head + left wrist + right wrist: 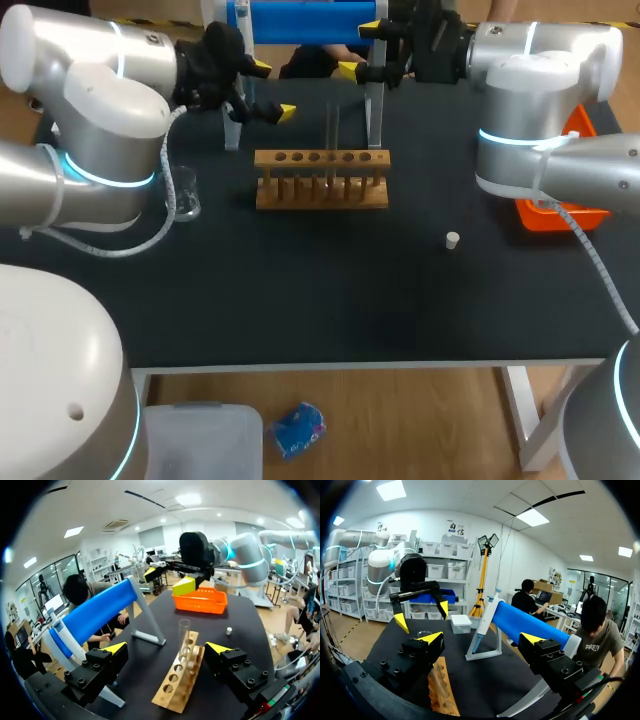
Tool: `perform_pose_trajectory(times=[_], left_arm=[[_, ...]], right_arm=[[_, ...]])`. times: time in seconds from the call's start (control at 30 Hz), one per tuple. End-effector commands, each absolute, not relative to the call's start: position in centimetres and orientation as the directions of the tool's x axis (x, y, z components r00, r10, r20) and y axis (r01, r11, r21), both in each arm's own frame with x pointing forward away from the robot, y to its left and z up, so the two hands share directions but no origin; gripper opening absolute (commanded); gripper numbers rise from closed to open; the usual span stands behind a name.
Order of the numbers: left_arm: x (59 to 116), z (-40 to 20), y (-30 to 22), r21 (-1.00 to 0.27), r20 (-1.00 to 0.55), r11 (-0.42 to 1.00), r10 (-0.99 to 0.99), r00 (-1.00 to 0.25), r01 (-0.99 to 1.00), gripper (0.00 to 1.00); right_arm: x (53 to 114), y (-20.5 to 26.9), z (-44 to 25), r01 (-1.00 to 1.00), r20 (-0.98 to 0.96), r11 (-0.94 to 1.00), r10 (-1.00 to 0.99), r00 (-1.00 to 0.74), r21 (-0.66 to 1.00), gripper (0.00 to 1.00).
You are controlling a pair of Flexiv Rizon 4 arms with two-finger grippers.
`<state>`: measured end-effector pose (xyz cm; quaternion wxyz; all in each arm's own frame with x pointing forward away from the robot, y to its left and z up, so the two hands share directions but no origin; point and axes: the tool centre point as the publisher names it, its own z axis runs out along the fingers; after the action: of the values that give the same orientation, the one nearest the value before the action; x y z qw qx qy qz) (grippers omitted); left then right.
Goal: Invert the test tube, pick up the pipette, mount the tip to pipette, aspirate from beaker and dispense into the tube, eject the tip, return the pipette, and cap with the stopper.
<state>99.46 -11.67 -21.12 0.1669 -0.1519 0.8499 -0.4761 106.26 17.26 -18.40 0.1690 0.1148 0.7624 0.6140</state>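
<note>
Two arms are over the table. How do they stand?

Both are raised above the far edge. The left arm comes in from the left edge, and its left gripper [272,90] points toward the middle. The right arm comes in from the right edge. Its right gripper [360,50] faces the left one, close above the stand [300,20] with the blue bar.

Are the fingers holding anything?

No. Each gripper has its yellow tips spread apart with nothing between them. In the left wrist view, the left gripper's own fingers [116,648] stand wide to either side of the rack [176,682] ahead of them.

Where is the test tube?

The test tube [332,125] stands upright in a hole of the wooden rack, which sits in the middle of the table, toward the far edge.

And the pipette?

The pipette [487,615] hangs on the stand at the far edge, ahead of the right gripper.

What about the other pieces?

The beaker [185,192] is near the left edge. The stopper [452,239] lies alone between the rack and the right edge, and the orange tray [560,213] sits at the right edge.
</note>
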Motion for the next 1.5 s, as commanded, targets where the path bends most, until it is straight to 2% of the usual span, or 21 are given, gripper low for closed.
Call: perform_pose_trajectory(times=[0.03, 0.33, 0.53, 0.77, 0.87, 1.5], left_arm=[[99.8, -20.8, -12.0, -0.844, -0.133, 0.524, -0.413, -0.901, -0.116, 1.0], [99.8, -20.8, -12.0, -0.844, -0.133, 0.524, -0.413, -0.901, -0.116, 1.0], [99.8, -20.8, -12.0, -0.844, -0.133, 0.524, -0.413, -0.901, -0.116, 1.0], [99.8, -20.8, -12.0, -0.844, -0.133, 0.524, -0.413, -0.901, -0.116, 1.0], [99.8, -20.8, -12.0, -0.844, -0.133, 0.524, -0.413, -0.901, -0.116, 1.0], [99.8, -20.8, -12.0, -0.844, -0.133, 0.524, -0.413, -0.901, -0.116, 1.0]], right_arm=[[106.2, 17.2, -18.3, -0.032, -0.116, 0.221, 0.381, -0.917, 0.975, 1.0], [106.0, 17.1, -18.0, -0.041, -0.121, 0.214, 0.38, -0.917, 0.976, 1.0], [104.1, 13.4, -16.8, -0.054, -0.134, 0.207, 0.391, -0.911, 0.977, 1.0], [98.4, 7.3, -17.8, -0.031, -0.156, 0.353, 0.333, -0.93, 0.935, 1.0], [95.2, 5.0, -19.7, -0.018, -0.178, 0.509, 0.268, -0.947, 0.861, 1.0], [95.2, 5.0, -19.7, -0.018, -0.178, 0.509, 0.268, -0.947, 0.861, 1.0]])
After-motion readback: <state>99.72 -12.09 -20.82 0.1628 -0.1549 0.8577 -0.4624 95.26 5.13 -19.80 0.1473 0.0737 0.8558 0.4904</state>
